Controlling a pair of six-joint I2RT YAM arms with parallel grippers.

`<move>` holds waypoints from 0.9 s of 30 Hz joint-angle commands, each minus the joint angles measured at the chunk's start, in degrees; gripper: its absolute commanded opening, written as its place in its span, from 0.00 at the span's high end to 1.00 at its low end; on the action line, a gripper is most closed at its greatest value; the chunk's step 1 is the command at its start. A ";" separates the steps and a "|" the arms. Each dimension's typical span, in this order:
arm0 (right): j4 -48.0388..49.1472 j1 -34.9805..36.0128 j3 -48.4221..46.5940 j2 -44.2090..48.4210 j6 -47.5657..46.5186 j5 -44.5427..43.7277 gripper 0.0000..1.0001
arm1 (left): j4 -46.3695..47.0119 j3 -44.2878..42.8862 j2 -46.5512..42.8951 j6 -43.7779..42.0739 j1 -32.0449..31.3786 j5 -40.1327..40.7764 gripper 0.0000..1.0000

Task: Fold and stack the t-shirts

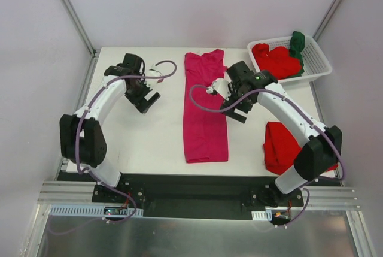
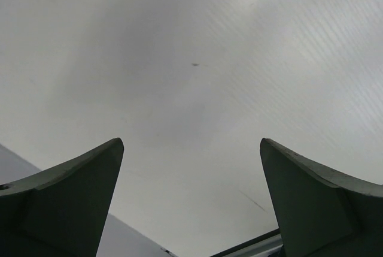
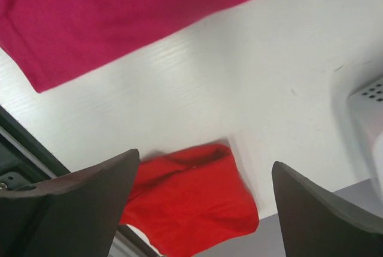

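Observation:
A magenta-pink t-shirt (image 1: 204, 108) lies in a long narrow folded strip down the middle of the table; it also shows in the right wrist view (image 3: 119, 11). A folded red t-shirt (image 1: 280, 147) lies at the front right, also in the right wrist view (image 3: 191, 200). More red t-shirts (image 1: 276, 60) and a dark green one (image 1: 297, 46) sit in the basket. My left gripper (image 1: 148, 102) is open and empty over bare table left of the pink shirt. My right gripper (image 1: 237, 112) is open and empty just right of the pink shirt.
A white slotted plastic basket (image 1: 317, 59) stands at the back right corner; its edge shows in the right wrist view (image 3: 368, 107). The left wrist view shows mostly bare white table (image 2: 197, 77). A black rail (image 1: 191, 185) runs along the table's front edge.

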State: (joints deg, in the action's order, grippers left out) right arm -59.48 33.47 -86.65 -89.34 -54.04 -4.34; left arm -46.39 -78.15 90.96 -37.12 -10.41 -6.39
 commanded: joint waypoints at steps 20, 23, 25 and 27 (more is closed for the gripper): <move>12.63 4.84 16.60 4.61 -4.49 15.68 0.04 | -6.61 -2.65 5.20 -1.63 1.24 7.97 0.01; 12.99 7.39 15.20 3.04 -3.44 16.29 0.04 | -6.34 1.05 2.92 -4.35 10.02 8.33 0.01; 13.17 8.36 12.75 0.32 -2.39 16.03 0.04 | -5.99 2.47 0.63 -6.73 13.04 8.68 0.01; 13.43 8.97 10.90 -1.70 -1.69 16.73 0.04 | -5.38 4.93 -2.34 -8.48 15.32 9.12 0.01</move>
State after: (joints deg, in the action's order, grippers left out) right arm -48.60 41.34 -71.18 -87.92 -57.56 9.96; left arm -50.06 -76.55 95.48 -40.45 1.30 0.62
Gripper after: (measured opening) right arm 0.963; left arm 0.990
